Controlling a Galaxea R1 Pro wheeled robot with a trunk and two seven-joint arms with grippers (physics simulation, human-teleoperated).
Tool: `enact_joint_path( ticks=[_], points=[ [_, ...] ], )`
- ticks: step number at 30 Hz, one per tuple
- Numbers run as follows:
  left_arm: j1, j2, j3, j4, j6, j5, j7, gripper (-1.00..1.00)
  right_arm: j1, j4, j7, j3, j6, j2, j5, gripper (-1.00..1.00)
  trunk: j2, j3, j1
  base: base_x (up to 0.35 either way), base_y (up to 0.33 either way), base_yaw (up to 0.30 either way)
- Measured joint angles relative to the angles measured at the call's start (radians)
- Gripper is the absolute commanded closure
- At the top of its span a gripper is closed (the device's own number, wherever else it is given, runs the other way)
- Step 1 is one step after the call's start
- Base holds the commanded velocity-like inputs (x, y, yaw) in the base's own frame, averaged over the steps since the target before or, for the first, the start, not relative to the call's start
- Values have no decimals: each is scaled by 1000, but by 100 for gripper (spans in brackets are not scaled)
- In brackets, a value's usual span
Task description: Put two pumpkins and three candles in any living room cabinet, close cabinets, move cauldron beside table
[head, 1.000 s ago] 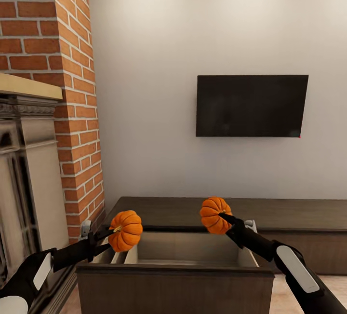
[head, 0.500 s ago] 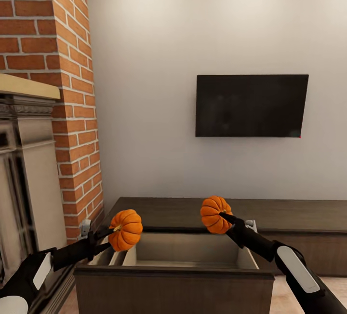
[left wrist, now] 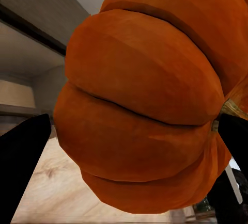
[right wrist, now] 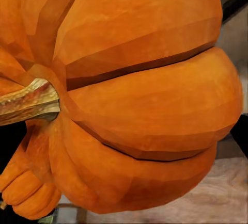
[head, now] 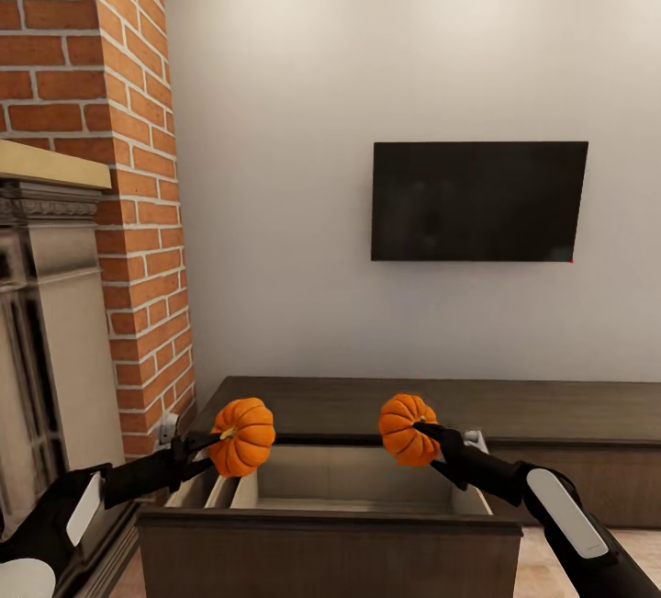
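Nearest you is the open drawer point(head: 353, 479) of the cabinet point(head: 551, 410), front pulled toward you, light wood inside and looking bare from here. Your left gripper point(head: 204, 451) is clamped on the left pumpkin point(head: 242, 435), which hangs over the drawer's left end, and your right gripper point(head: 431, 437) is clamped on the right pumpkin point(head: 405, 428), a bit right of the drawer's middle. Compared with a second ago the right pumpkin has dropped noticeably toward the drawer and the left one has nudged inward, so you look to be lowering the right one in; I'd say you're close to letting go, though neither is down inside yet. Up close, the left wrist view shows ribbed orange skin point(left wrist: 144, 110), and the right wrist view the stem point(right wrist: 28, 102). Further back there's the brick column point(head: 101, 166) and a dark TV point(head: 477, 201) on the wall. No brands, labels or readable writing anywhere.
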Motion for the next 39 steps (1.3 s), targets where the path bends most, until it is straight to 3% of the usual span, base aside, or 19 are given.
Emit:
enact_joint_path(
  ticks=[3,7,20,25,39],
  points=[
    [0,0,-6,-1,21,-1,9,100,0,-1,-80,-1,33,5,6,100,0,0,0,0,0,0],
    [0,0,-9,-2,27,2,59,100,0,-5,-119,-1,44,7,1,100,0,0,0,0,0,0],
    [0,0,-7,-20,33,15,86,100,0,-19,-120,-3,49,4,-6,100,0,0,0,0,0,0],
    [0,-1,-6,-20,33,15,86,100,0,-80,-120,-3,82,0,-58,100,0,-2,0,0,0,49],
    [0,-1,-6,-20,33,15,84,100,0,-99,-123,-1,89,0,-56,100,0,-23,0,0,0,26]
  ],
)
